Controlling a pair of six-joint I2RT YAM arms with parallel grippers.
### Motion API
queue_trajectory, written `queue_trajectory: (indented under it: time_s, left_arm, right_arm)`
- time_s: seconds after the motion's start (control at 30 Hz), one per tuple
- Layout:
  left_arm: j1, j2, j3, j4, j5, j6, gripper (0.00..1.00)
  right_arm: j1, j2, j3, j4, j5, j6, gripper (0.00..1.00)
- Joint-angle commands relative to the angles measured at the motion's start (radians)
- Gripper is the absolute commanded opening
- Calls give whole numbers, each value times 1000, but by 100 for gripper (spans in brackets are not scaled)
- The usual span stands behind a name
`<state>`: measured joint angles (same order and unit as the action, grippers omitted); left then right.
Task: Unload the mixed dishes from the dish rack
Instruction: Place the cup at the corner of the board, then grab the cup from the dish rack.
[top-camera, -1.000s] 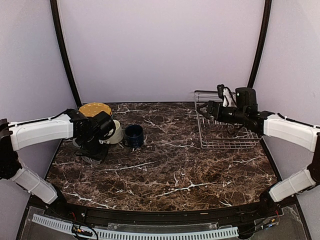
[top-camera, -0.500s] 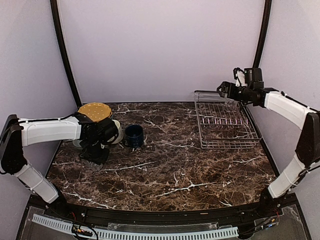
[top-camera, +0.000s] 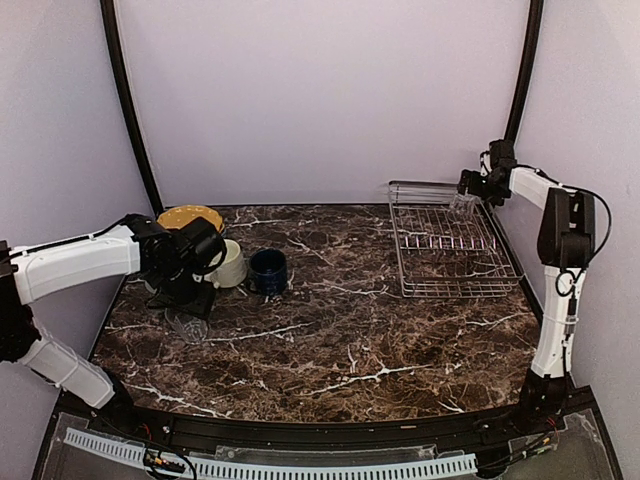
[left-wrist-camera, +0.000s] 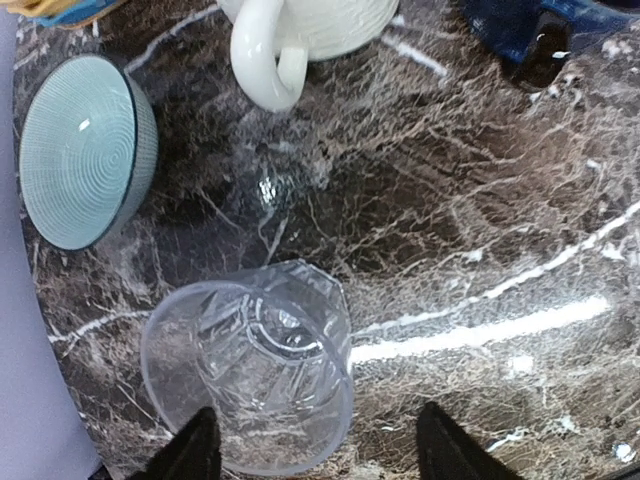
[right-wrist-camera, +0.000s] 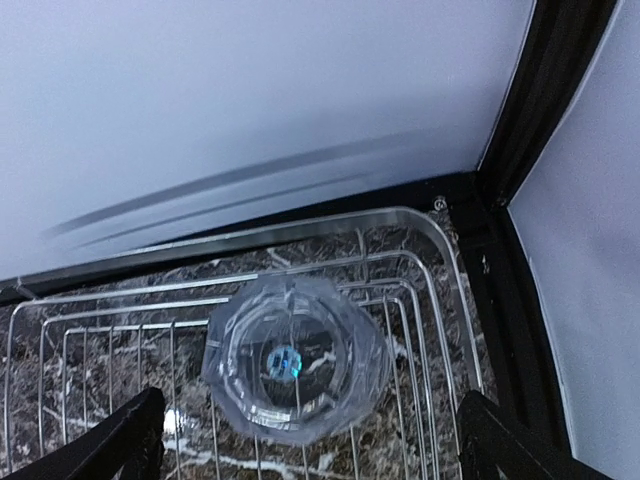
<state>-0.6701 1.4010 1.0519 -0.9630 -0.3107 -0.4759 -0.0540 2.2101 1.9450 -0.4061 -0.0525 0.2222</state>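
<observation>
**Top view**
- dish rack (top-camera: 450, 268) at the far right of the marble table (top-camera: 340, 340)
- The one dish I can see in it is a clear glass, the rack tumbler (top-camera: 462, 206), at its far right corner.
- My right gripper (top-camera: 468, 186) hangs just above that glass.
- My left gripper (top-camera: 192, 296) is well apart, across the table, over the unloaded group:
  - yellow plates (top-camera: 190, 215)
  - cream mug (top-camera: 232, 265)
  - navy mug (top-camera: 268, 271)
  - a second glass, the table tumbler (top-camera: 187, 325), on the marble just beside its fingers
- The right arm is by far the nearer to the rack.

**Left wrist view**
- left gripper (left-wrist-camera: 325, 455) with its jaws parted and nothing held
- The table tumbler (left-wrist-camera: 250, 365) sits on the marble, mouth towards the lens. One fingertip is at its rim and the other stands clear of it.
- I cannot tell whether it is quite upright.
- Beyond it are the pale bowl (left-wrist-camera: 85, 150), the cream mug (left-wrist-camera: 300, 30) and the navy mug (left-wrist-camera: 540, 30).

**Right wrist view**
- right gripper (right-wrist-camera: 310, 435) spread wide, empty, both fingers well clear of the glass
- The rack tumbler (right-wrist-camera: 295, 360) lies straight ahead between the fingers, on the wires near the curved corner of the dish rack (right-wrist-camera: 420, 222).
- Its long axis points at the lens — I look straight down its length.
- My judgement: the next move is a straight descent along that axis, then a close across its width
</observation>
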Motion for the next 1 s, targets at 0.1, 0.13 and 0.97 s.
queue_trajectory:
  time_s: [0.1, 0.13, 0.97]
  left_arm:
    - [7, -134, 80, 0, 16, 45, 78]
    - [7, -140, 84, 9, 23, 48, 78]
    - [7, -283, 78, 307, 234, 23, 88]
  right_arm:
    - [8, 167, 222, -67, 4, -62, 99]
    - [8, 181, 236, -67, 7, -62, 99]
    - [19, 113, 281, -65, -103, -26, 39]
